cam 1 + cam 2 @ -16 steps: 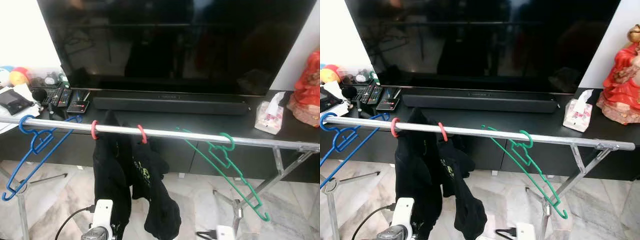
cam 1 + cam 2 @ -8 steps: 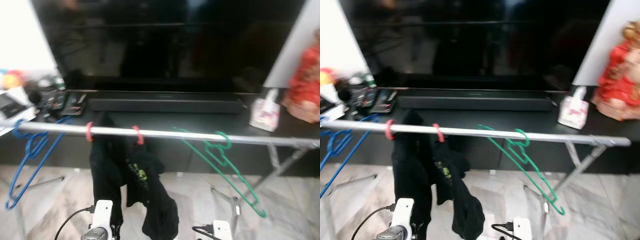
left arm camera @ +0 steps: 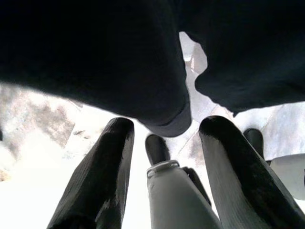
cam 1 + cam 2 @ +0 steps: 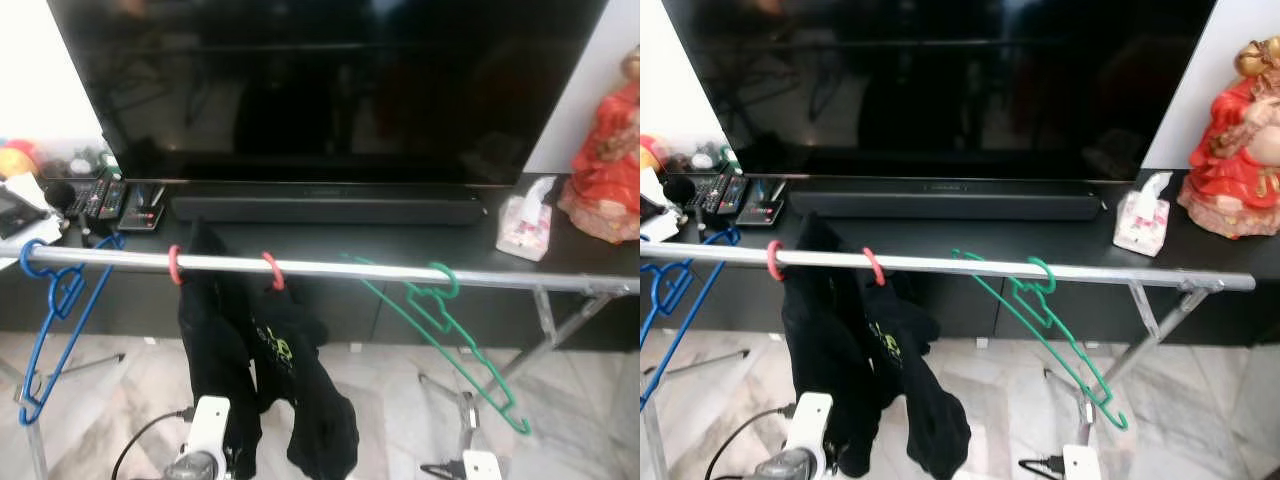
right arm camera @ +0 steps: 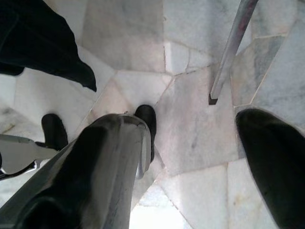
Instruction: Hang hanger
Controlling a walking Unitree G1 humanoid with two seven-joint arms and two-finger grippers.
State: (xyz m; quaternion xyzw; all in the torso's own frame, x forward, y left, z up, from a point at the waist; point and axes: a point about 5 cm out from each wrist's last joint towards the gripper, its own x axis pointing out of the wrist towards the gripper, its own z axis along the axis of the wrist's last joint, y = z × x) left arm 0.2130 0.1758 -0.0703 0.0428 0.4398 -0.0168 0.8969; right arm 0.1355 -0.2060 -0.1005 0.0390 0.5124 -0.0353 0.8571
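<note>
Head views downward, facing rail [image 4: 330,268]

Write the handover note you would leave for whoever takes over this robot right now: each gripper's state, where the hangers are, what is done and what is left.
Left gripper: open, holding nothing, low beside the hanging black garment.
Right gripper: open, holding nothing, pointed at the marble floor.
Blue plastic hanger: hooked on the left end of the silver metal rail.
Pink hanger hooks: on the rail, carrying the garment.
Green plastic hanger: hooked right of centre, tilted.
Done: four hangers are on the rail.
Left: no loose hanger seen; check before moving.
</note>
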